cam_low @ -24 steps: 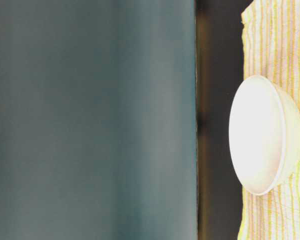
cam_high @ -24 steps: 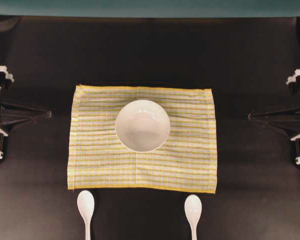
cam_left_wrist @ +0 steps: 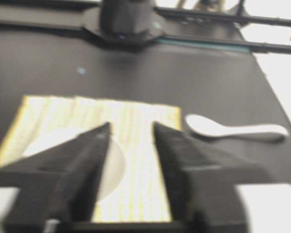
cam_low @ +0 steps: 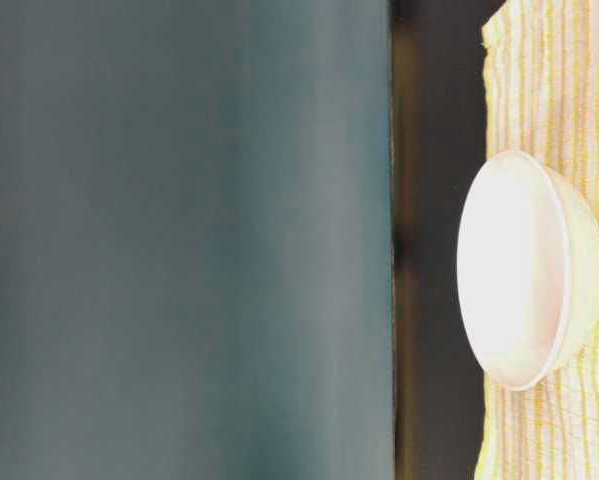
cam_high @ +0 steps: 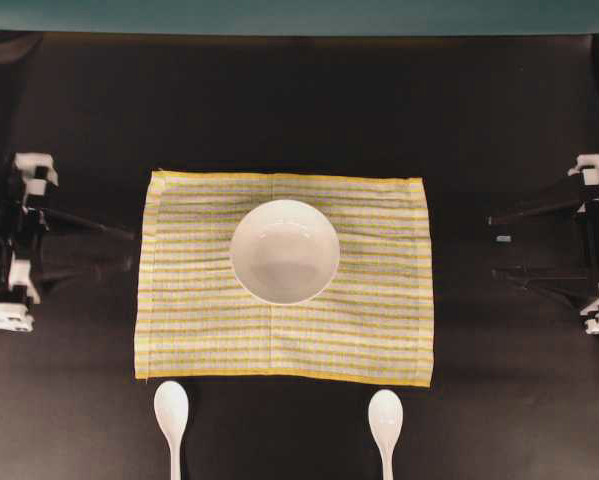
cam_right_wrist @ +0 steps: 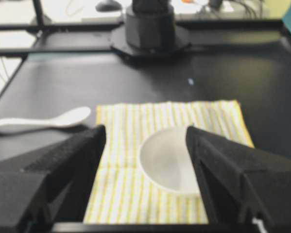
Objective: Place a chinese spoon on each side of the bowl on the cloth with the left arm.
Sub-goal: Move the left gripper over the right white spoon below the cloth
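Spoons (cam_high: 171, 410) two, bowl (cam_high: 284, 251) one, cloth (cam_high: 379, 320) one

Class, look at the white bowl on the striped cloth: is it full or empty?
Empty. From overhead the bowl shows only its bare glossy white inside, and both spoons lie on the table beyond the cloth.

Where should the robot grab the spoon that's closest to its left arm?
Probably by the handle, from straight above. The left spoon lies flat on the black table, off the cloth; its narrow handle suits the left gripper better than the wide, rounded scoop.
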### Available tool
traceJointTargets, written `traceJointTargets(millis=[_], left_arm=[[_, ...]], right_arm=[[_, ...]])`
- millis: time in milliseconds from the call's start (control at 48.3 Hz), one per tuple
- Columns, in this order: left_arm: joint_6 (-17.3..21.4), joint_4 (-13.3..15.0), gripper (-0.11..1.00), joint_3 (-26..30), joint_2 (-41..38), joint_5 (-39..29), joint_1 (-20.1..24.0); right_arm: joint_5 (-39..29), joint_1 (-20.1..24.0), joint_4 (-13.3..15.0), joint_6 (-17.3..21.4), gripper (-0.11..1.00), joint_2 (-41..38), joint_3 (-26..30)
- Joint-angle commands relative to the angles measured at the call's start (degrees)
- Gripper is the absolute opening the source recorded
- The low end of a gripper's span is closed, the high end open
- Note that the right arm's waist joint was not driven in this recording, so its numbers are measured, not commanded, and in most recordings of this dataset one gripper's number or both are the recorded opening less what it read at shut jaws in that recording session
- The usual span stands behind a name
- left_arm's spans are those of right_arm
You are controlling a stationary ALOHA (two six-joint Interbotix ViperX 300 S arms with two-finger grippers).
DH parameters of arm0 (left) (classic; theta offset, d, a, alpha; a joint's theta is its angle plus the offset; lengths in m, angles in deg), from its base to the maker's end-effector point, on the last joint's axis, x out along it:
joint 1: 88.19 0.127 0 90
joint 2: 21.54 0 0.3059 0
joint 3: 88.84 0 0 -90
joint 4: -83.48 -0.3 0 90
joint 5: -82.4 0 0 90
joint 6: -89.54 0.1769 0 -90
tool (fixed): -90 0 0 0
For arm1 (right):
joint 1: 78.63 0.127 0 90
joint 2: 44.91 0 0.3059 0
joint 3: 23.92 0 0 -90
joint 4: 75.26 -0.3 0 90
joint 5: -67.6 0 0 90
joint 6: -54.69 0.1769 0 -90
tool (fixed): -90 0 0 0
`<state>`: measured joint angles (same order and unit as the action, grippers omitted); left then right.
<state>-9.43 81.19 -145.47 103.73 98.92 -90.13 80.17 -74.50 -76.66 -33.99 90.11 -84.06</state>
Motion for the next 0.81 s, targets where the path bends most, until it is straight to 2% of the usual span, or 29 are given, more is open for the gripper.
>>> traceJointTargets(millis=[0, 41, 83, 166, 290, 394, 456, 580, 684, 787], left_arm=[[-2.9, -0.3, 0.48, 1.9, -2.7, 1.1, -1.2], [-5.2, -0.3, 0.54, 2.4, -4.1, 1.1, -2.0], [-7.9, -0.3, 0.55, 2.9, -5.8, 1.1, -2.8], [-15.1, -0.3, 0.52, 4.6, -10.5, 1.1, -4.5], [-24.6, -0.3, 0.43, 7.6, -17.8, 0.6, -6.1], [-30.1, -0.3, 0.36, 11.8, -24.8, 0.6, -7.4], [-32.4, -0.3, 0.32, 15.4, -29.8, 0.3, -8.3], [-33.6, -0.3, 0.22, 22.9, -37.0, -2.4, -10.0], [-33.8, -0.3, 0.17, 29.9, -42.0, -7.1, -10.5], [-33.1, -0.3, 0.15, 35.1, -46.3, -10.7, -10.5]], right_arm=[[-0.2, 0.0, -0.2, 0.4, 0.64, -0.4, 0.3], [-0.3, 0.0, -0.3, 0.5, 0.64, -0.4, 0.3], [-0.5, 0.0, -0.4, 0.5, 0.63, -0.5, 0.3], [-1.3, 0.0, -0.4, 0.5, 0.6, -0.6, 0.3], [-2.2, 0.0, -0.4, 0.5, 0.49, -0.6, 0.3], [-2.7, 0.0, -0.4, 0.5, 0.37, -0.6, 0.3], [-3.3, 0.0, -0.4, 0.5, 0.3, -0.5, 0.3], [-4.1, 0.0, -0.4, 0.5, 0.17, -0.4, 0.3], [-4.6, 0.0, -0.4, 0.4, 0.11, -0.3, 0.4], [-4.6, 0.0, -0.4, 0.5, 0.1, -0.2, 0.3]])
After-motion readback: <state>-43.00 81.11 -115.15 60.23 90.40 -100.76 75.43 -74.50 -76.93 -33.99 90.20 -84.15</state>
